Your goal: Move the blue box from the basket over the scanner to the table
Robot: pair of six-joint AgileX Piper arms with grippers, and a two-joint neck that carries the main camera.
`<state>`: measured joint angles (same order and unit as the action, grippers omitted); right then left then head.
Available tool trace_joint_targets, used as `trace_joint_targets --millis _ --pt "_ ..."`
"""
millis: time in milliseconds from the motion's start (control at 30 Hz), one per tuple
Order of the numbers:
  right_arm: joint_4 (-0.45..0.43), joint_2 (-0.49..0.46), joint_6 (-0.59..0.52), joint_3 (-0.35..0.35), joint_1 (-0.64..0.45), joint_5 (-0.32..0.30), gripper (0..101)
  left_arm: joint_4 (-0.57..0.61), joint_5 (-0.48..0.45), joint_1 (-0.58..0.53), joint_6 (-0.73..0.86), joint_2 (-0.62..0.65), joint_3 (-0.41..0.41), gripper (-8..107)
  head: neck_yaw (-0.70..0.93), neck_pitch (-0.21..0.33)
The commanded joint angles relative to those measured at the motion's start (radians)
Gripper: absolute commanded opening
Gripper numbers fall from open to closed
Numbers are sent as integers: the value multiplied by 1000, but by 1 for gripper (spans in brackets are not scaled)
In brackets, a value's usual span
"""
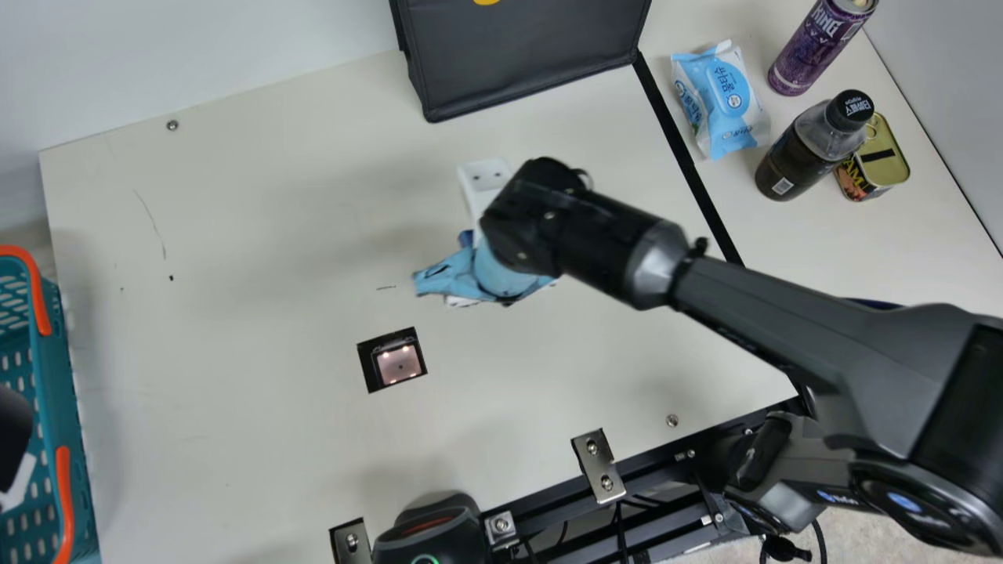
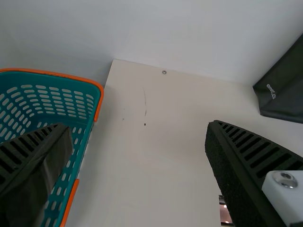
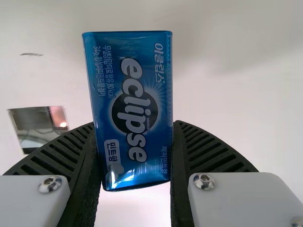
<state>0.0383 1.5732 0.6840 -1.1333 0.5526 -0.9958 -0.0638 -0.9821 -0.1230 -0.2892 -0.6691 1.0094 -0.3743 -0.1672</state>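
Cream table (image 1: pixel 235 439), scanner (image 1: pixel 399 363) at main-view seven o'clock from your right gripper (image 3: pixel 134 125): steady its pinched blue box (image 3: pixel 130 85), left gripper (image 2: pixel 137 127) open.

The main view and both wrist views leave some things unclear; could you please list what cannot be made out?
- Blue box: mostly hidden by the right arm in the main view.
- Basket: cut off by the main view's left edge; in the left wrist view, the left pincer hides part of its inside.
- Black bag: cut off by the main view's top edge.
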Motion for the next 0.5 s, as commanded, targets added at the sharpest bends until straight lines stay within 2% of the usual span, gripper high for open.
trace_joint_targets --millis 0,467 --pt "8 -50 -18 39 -60 1 0 0 0 0 0 0 0 90 -2 29" --pt "74 -287 -187 204 -403 -43 0 0 0 0 0 0 0 90 -2 29"
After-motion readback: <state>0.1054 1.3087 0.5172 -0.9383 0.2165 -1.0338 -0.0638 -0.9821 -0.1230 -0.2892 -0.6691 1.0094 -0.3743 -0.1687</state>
